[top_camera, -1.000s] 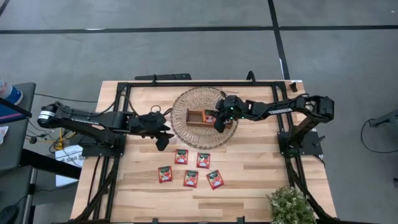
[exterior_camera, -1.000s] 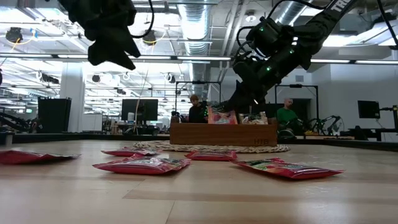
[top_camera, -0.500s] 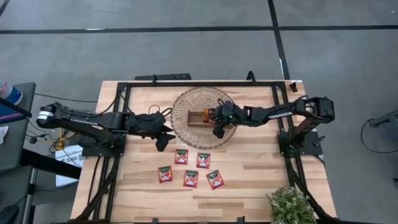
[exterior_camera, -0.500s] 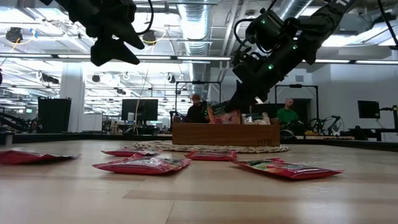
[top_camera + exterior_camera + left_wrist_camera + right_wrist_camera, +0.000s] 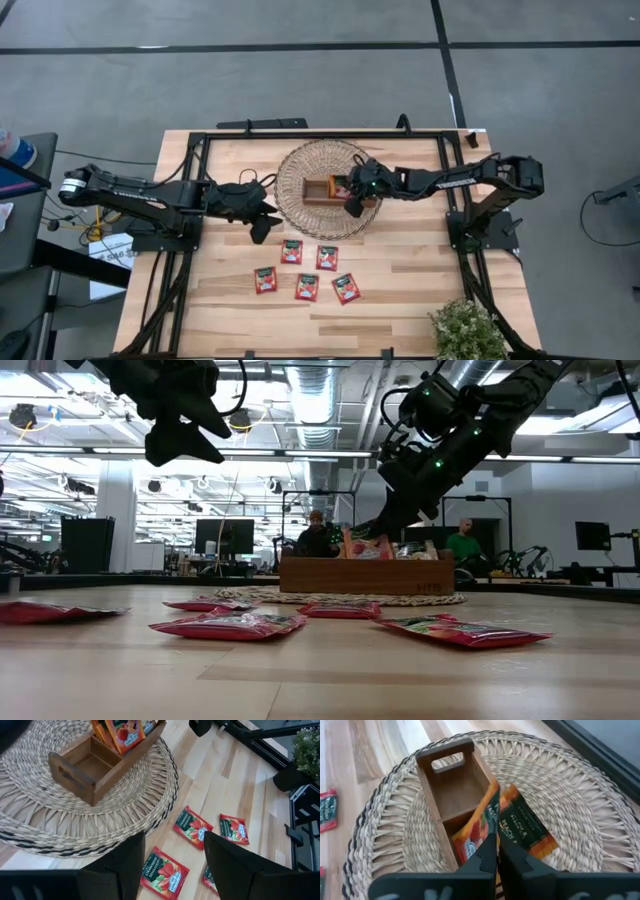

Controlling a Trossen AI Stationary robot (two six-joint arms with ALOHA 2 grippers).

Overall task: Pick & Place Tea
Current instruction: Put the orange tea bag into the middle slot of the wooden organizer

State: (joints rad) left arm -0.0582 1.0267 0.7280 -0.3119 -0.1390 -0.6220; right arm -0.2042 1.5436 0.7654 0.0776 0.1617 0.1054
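Overhead, the wooden bench (image 5: 400,280) carries a round woven mat (image 5: 295,205), and on the mat sits a brown wooden tray (image 5: 318,189) with compartments. The right end effector (image 5: 352,203) is over the tray's middle part, its two dark fingers (image 5: 485,860) pressed together. In the right wrist view the fingertips meet at the lower edge of an orange tea sachet (image 5: 477,832) standing upright in the tray beside the divider; whether the sachet is pinched between them cannot be told. A second sachet with a dark green face (image 5: 522,827) leans outward next to it, tilted over the tray's side. The end compartment by the cut-out handle (image 5: 447,762) shows bare wood.

From the low view, several sachets stick up above the tray's front wall (image 5: 360,575), with the right end effector just above them.

The left end effector (image 5: 262,226) hovers above the bench at the mat's left edge, clear of the tray, its fingers (image 5: 120,870) about half open with nothing between them. Five red-orange tea sachets (image 5: 307,287) lie flat on the bench in front of the mat, in a loose cluster, apart from each other and from both end effectors. A potted plant (image 5: 467,332) stands at the bench's front right corner.
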